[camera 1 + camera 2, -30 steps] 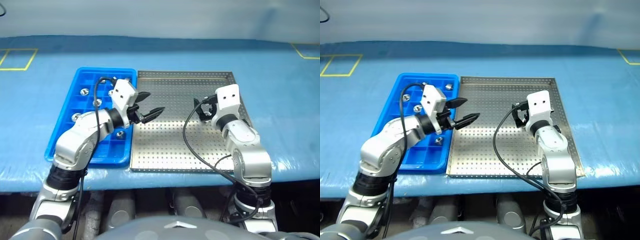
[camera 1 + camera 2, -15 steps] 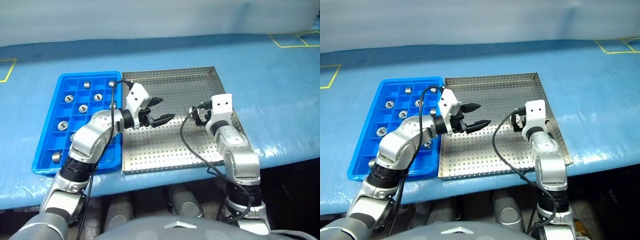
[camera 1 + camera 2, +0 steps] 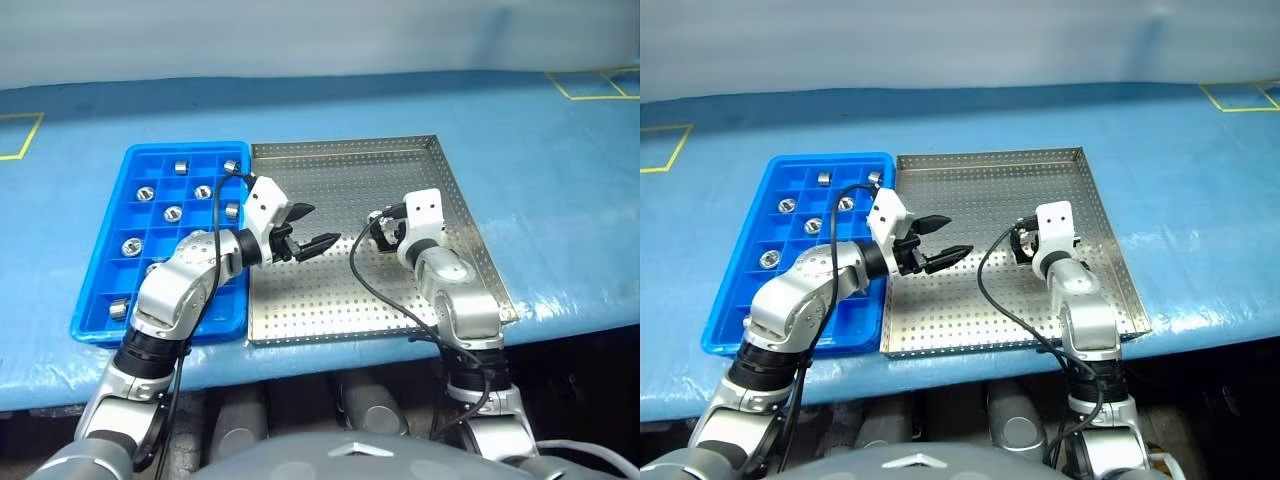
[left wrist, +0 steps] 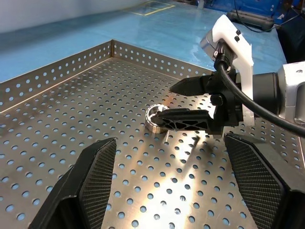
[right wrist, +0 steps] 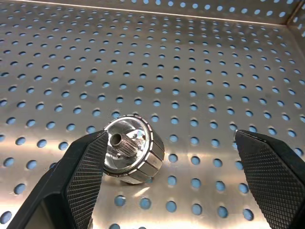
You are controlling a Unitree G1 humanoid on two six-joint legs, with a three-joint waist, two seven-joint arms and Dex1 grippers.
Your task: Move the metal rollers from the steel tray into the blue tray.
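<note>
Right end effector point(image 5: 167, 191) lowered, fingers spread, unclenched | small shiny silver hollow metal roller point(image 5: 128, 149) between fingertips on perforated steel tray point(image 3: 330, 300) | left end effector point(image 3: 312, 228) released, hovering

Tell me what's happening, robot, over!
Both grippers open: left gripper, right gripper. Last metal roller on steel tray, between right gripper's fingers, ungripped. Nothing blocking.

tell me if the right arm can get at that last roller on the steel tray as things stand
Probably yes. The right tool is open just short of the roller, which stands on its end on the steel tray, nearer one finger. Nothing lies between them, and the left tool hangs off to the side.
</note>
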